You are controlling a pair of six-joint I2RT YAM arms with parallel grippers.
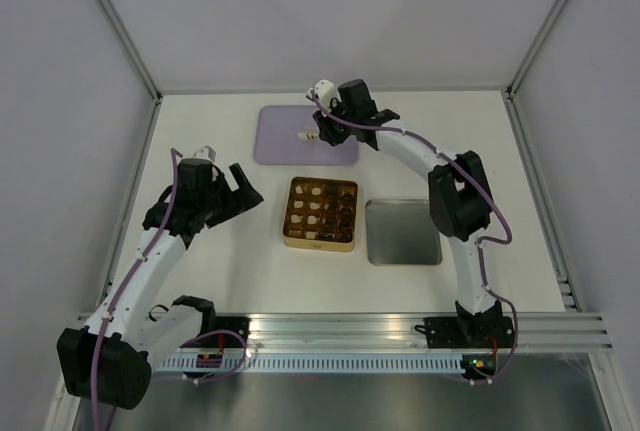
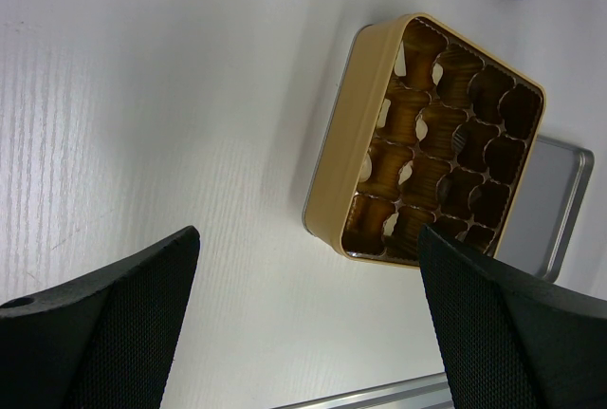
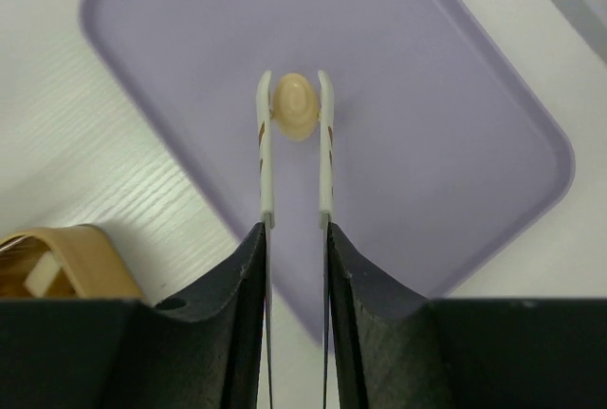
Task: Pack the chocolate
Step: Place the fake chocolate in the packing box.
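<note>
Gripping cream chocolate (image 3: 295, 105) above tray (image 3: 455, 143): tweezers (image 3: 265, 153)

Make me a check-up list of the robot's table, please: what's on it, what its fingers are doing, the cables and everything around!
Surface: white table, no spills seen.
Job's things: one pale cream chocolate is held above the lilac tray; the gold gridded tin has pieces in some cells.
Clutter: silver lid lying flat to the right of the tin.
Grippers: left fingers open and empty, near the tin; right fingers shut on tweezers, whose tips grip the chocolate.
Cables: purple cables run along both arms, not snagged.
Surroundings: pale walls, metal rail at the near edge.
</note>
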